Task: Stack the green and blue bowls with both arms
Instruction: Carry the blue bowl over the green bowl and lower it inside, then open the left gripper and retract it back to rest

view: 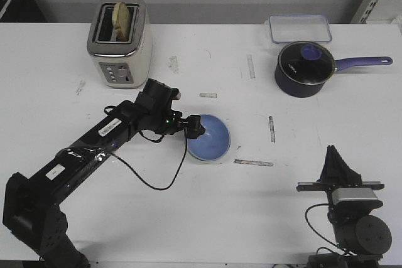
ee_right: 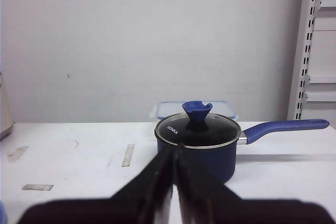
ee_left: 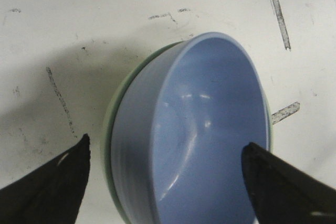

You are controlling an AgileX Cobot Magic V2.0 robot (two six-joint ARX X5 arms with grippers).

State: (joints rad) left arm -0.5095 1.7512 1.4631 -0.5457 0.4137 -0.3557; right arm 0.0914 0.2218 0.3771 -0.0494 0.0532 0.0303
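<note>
The light blue bowl sits nested inside the pale green bowl, slightly tilted, at the table's middle. Of the green bowl only a thin rim shows around the blue bowl in the left wrist view. My left gripper is open at the stack's left edge. In the left wrist view, one finger is outside the bowls over the table and the other is over the blue bowl's inside; neither clamps it. My right gripper is shut and empty at the front right, fingers pressed together.
A toaster with bread stands at the back left. A dark blue lidded saucepan with a long handle is at the back right, also in the right wrist view, with a clear lidded container behind it. Tape strips mark the table.
</note>
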